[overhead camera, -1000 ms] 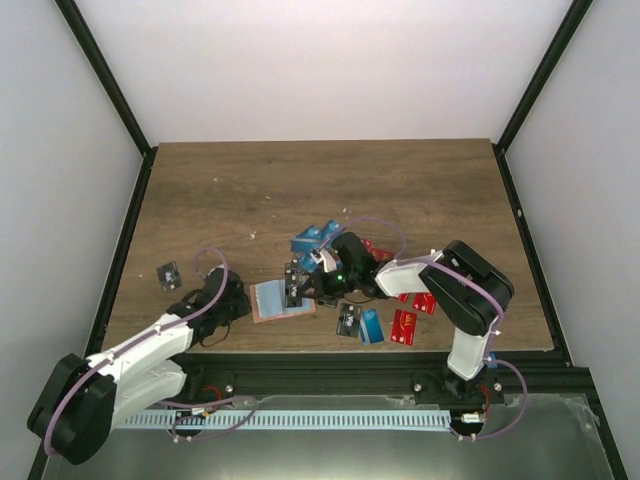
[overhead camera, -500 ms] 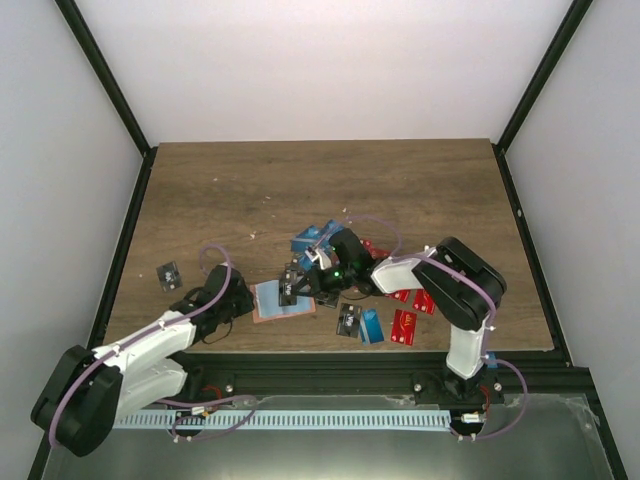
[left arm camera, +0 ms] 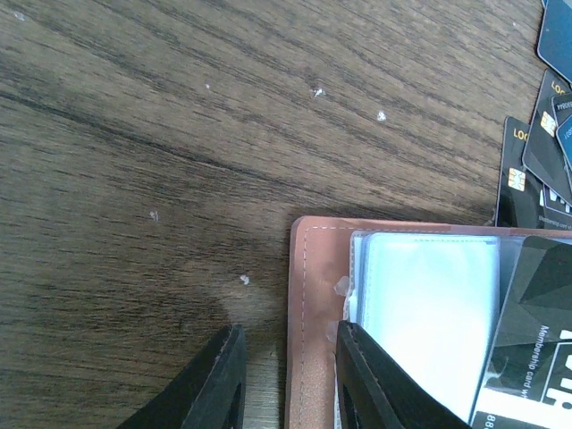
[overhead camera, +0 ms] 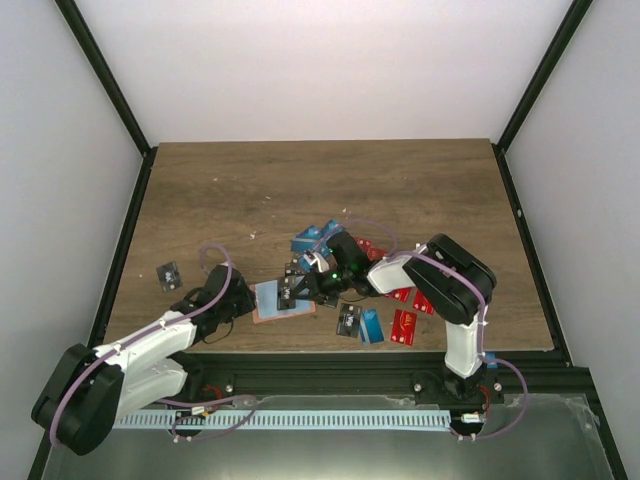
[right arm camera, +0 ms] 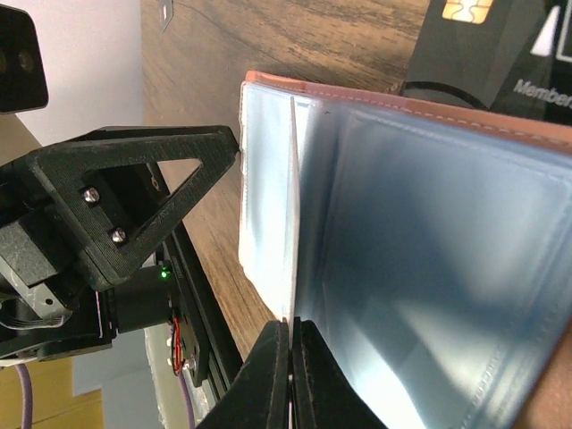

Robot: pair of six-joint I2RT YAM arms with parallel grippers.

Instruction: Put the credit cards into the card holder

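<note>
Two fingers of the right gripper (right arm camera: 290, 335) are clenched tight together. The thin edge of a black card runs straight down into them, so they look to be holding that card over the card holder. Just past the holder's leather rim in this wrist view lies a black card (right arm camera: 500, 54) with a gold chip.

The left gripper (left arm camera: 288, 344) is partly open and grasps nothing. It stands astride the holder's left border, one finger (left arm camera: 219, 384) over bare wood and the other (left arm camera: 366, 375) over the pale plastic pocket. Whether either tip presses down I cannot tell. From the right wrist camera, one of its black fingers reaches the holder's corner. A dark card (left arm camera: 536, 304) printed with pale letters covers the holder's right part; it is the one the right gripper holds.

From above, the holder lies open and flat on the table (overhead camera: 250, 190) near the front edge, between the two arms. The left gripper is at its left side and the right gripper is over its right side. Blue cards (overhead camera: 315, 238) sit just behind the right gripper. Red cards (overhead camera: 410, 322) lie to the right. One small black card (overhead camera: 348, 320) and one blue card (overhead camera: 372, 325) lie side by side near the front edge. A lone black card (overhead camera: 168, 275) rests well apart on the left.
</note>
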